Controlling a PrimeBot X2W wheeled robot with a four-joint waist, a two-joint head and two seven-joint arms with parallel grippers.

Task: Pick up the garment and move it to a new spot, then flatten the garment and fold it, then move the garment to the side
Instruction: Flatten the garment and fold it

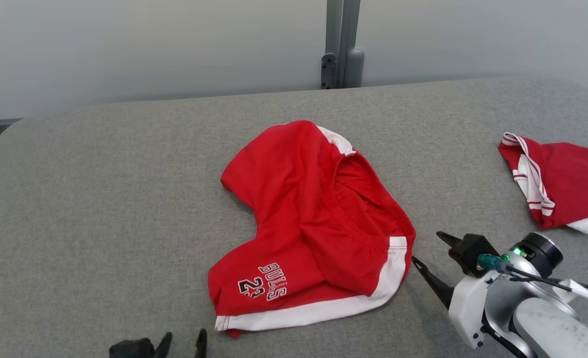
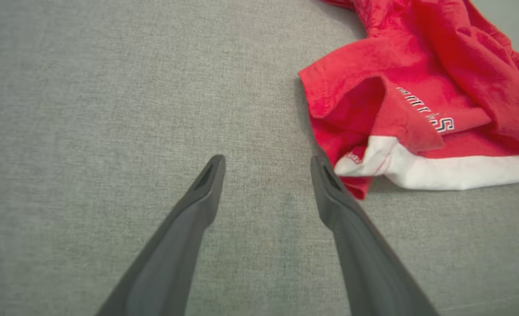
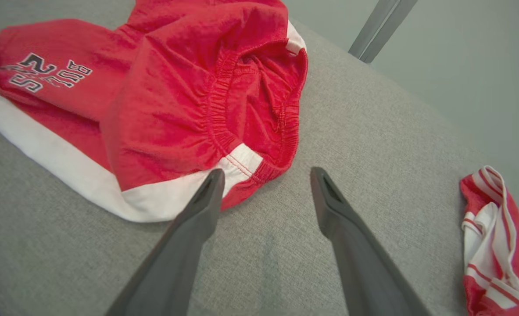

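Observation:
The garment (image 1: 313, 223) is a pair of red shorts with white trim and a "BULLS 23" print, lying crumpled in the middle of the grey padded table (image 1: 100, 199). My right gripper (image 1: 427, 246) stands open just right of its waistband corner, and nothing is between its fingers. In the right wrist view the gripper (image 3: 263, 173) has its left fingertip at the edge of the garment (image 3: 176, 87). My left gripper (image 1: 184, 338) is open at the table's near edge, just left of the shorts' lower hem. In the left wrist view the gripper (image 2: 266, 162) has its right fingertip beside the hem corner of the garment (image 2: 417, 87).
A second red garment with white stripes (image 1: 562, 189) lies at the table's right edge, also seen in the right wrist view (image 3: 500, 245). A grey post (image 1: 341, 44) stands behind the table against a pale wall. Bare table surface spreads to the left.

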